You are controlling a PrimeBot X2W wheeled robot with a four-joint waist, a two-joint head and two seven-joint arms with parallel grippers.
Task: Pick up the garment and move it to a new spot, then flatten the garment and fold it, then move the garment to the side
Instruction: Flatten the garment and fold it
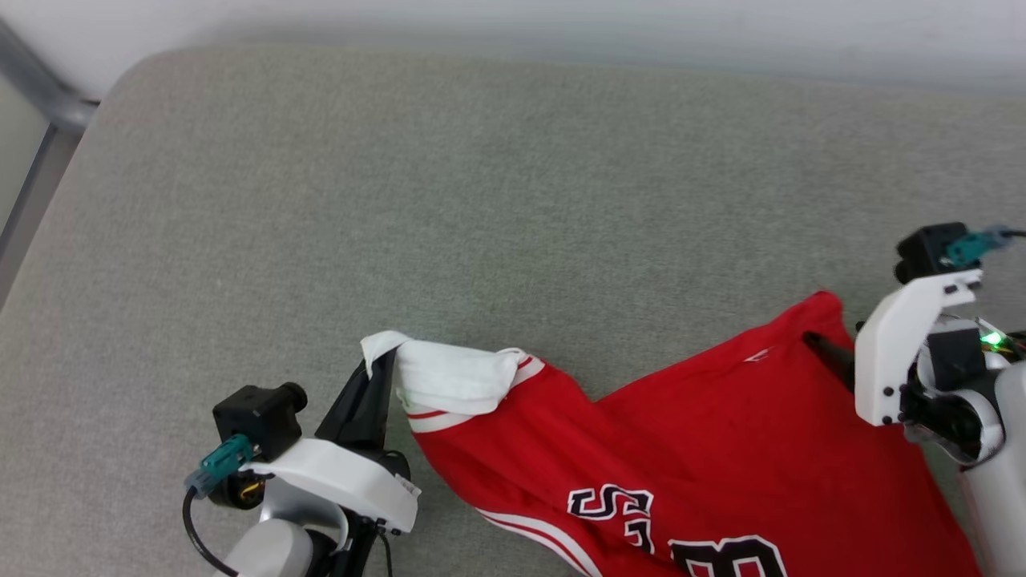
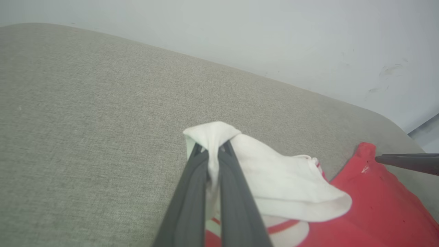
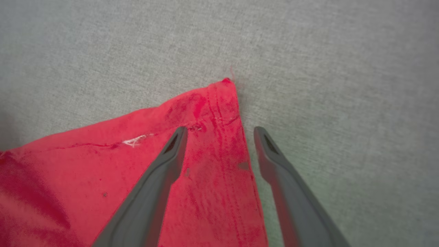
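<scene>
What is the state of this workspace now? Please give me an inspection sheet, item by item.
Surface: grey woven cushion with a rounded corner.
Job's things: garment lies on the cushion, partly spread, white sleeve bunched.
Clutter: nothing seen.
Grippers: left gripper shut on the white sleeve; right gripper open, fingers astride a red corner.
Cables: black cable loops at the left wrist.
Surroundings: pale wall; grey metal frame at the left.

Bright, even light; right tool [image 3: 220, 129] blurred toward its base.
</scene>
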